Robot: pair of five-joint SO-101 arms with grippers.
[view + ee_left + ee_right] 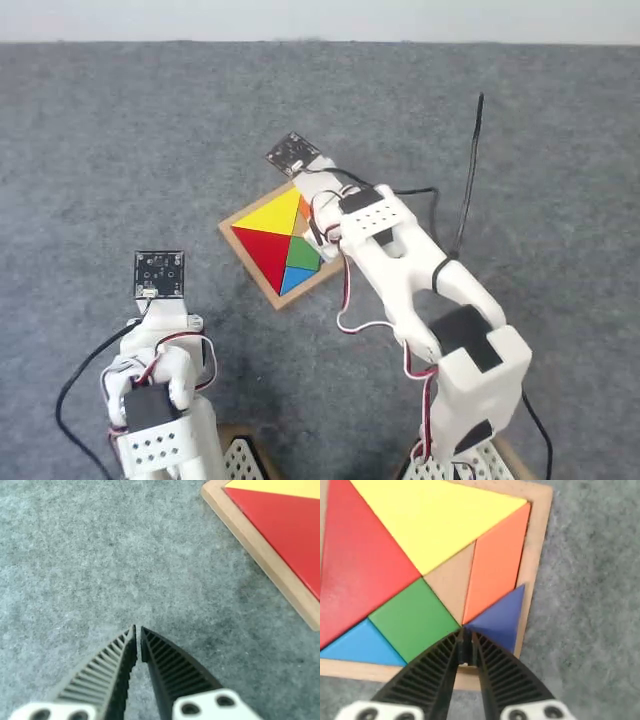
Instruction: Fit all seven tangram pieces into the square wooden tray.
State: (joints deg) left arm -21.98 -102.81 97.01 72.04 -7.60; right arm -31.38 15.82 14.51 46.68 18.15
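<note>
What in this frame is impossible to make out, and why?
- High view: the right arm covers part of the tray, so pieces there cannot be counted.
- Right wrist view: the right hand hides the dark blue triangle's near corner; whether it lies flat is unclear.
- Left wrist view: the picture's edge cuts off the tray past the red piece and yellow piece.

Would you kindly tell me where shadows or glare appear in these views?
High view: even, soft light, only faint shadows on the carpet. Left wrist view: a soft shadow darkens the carpet beside the tray. Right wrist view: a pale sheen on the red piece.
</note>
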